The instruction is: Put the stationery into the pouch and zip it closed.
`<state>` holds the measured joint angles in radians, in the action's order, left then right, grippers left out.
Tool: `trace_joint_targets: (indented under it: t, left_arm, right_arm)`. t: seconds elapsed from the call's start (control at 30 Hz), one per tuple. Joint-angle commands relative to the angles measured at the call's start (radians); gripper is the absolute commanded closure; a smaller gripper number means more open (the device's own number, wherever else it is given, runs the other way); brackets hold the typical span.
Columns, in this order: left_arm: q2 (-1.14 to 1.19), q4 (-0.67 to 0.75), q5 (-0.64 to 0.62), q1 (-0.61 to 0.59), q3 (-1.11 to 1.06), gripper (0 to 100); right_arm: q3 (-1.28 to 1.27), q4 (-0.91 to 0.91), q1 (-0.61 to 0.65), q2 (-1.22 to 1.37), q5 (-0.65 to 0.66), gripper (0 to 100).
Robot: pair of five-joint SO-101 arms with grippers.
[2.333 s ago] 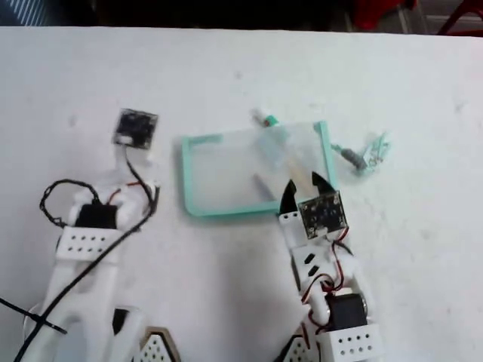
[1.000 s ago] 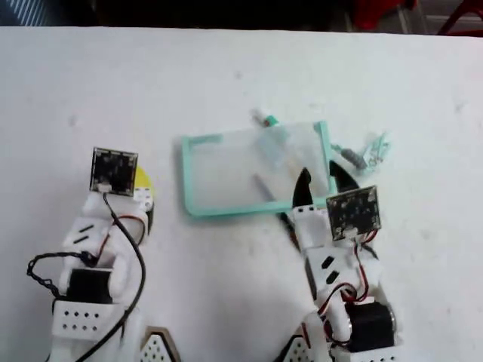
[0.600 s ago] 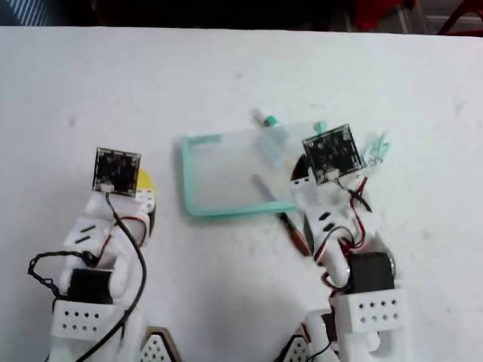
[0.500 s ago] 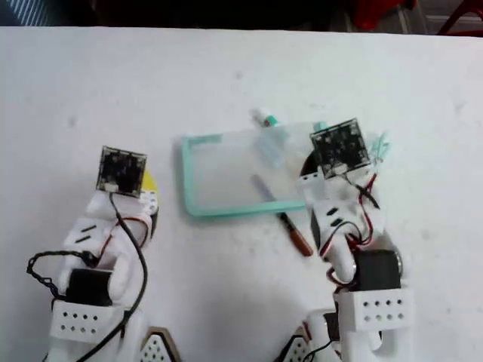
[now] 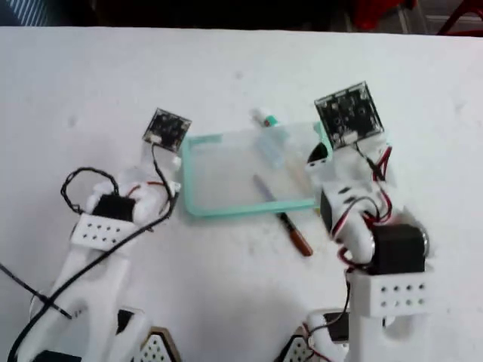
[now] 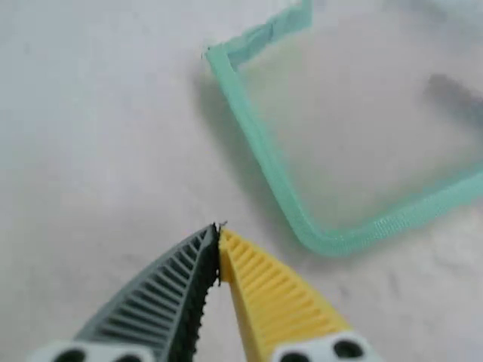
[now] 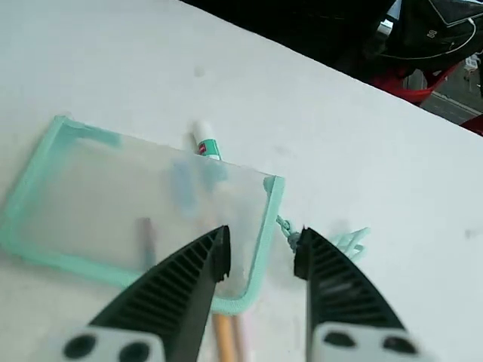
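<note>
Loading is judged incomplete: the pouch (image 5: 241, 210) lies at the centre of the table (image 5: 90, 75), the pen (image 5: 296, 235) protruding at its 5 o'clock corner. The right gripper (image 7: 260, 249) hangs over the pouch's 3 o'clock end, jaws parted and empty; the left gripper (image 6: 219, 235), jaws together on nothing, sits at its 9 o'clock. Next, the pen needs pushing fully in; the zip pull (image 7: 290, 228) is blurred, and the state of the pouch's mouth cannot be determined.
</note>
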<state>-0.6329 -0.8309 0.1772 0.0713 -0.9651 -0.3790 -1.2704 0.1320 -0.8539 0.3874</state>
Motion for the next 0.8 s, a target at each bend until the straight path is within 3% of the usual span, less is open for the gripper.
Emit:
trace_joint_targets:
  t: [0.0, 0.33, 0.57, 0.77]
  left_arm:
    - [0.035, -0.008, -0.026, 0.012, 0.074, 98]
    - [0.027, 0.011, -0.026, 0.007, 0.051, 98]
    - [0.027, 0.018, -0.026, 0.007, 0.041, 98]
    - [0.031, 0.018, -0.026, 0.007, 0.041, 98]
  right_arm:
    - [0.144, -0.05, -0.059, 0.147, 0.091, 85.4]
    - [0.466, -0.09, -0.311, 0.69, 0.308, 85.4]
    - [0.628, -0.183, -0.286, 0.992, 0.428, 84.8]
    - [0.735, -0.188, -0.285, 1.135, 0.473, 68.7]
